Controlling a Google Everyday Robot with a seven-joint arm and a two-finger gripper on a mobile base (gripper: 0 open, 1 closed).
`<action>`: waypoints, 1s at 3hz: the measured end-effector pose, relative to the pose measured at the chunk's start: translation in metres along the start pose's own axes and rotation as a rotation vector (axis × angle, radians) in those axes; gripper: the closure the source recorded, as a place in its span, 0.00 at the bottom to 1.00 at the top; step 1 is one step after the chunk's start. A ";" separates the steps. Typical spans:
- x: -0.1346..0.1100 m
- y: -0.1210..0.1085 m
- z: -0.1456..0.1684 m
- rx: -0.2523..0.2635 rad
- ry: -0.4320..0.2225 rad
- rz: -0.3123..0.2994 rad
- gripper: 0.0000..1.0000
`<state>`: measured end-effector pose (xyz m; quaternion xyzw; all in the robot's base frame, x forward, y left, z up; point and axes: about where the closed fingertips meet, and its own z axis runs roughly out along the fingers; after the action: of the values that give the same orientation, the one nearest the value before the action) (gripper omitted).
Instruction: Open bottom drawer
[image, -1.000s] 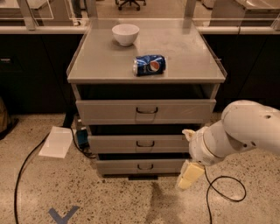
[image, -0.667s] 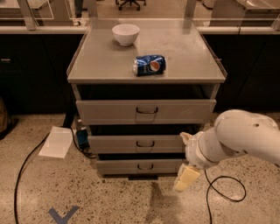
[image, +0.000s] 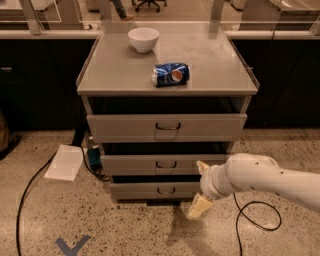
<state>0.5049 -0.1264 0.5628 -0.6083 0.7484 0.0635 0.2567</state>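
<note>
At far left a dark cable (image: 25, 195) curves over the speckled floor past a sheet of paper (image: 64, 162), with a blue tape mark (image: 72, 246) nearer the camera. The grey cabinet (image: 125, 70) stands in the middle. On its top are a white bowl (image: 143, 39) at the back and a blue can (image: 171, 74) on its side.

The bottom drawer (image: 140, 191) is the lowest of three. Its long axis runs left to right and its flat front faces the camera, with a small dark handle (image: 166, 190) at centre and a dark gap above it.

At the drawer's right end is the gripper (image: 201, 186) — its two fingers (image: 200, 206) spread apart, one high and one low, holding nothing. Whether it touches the front I cannot tell. The white arm (image: 270, 177) reaches in from the right above a looped cord (image: 250, 220).
</note>
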 end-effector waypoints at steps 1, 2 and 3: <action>0.023 -0.017 0.058 0.005 -0.063 0.026 0.00; 0.049 -0.032 0.127 -0.038 -0.170 0.097 0.00; 0.064 -0.015 0.177 -0.149 -0.243 0.144 0.00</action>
<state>0.5652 -0.1143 0.3845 -0.5581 0.7468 0.2103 0.2943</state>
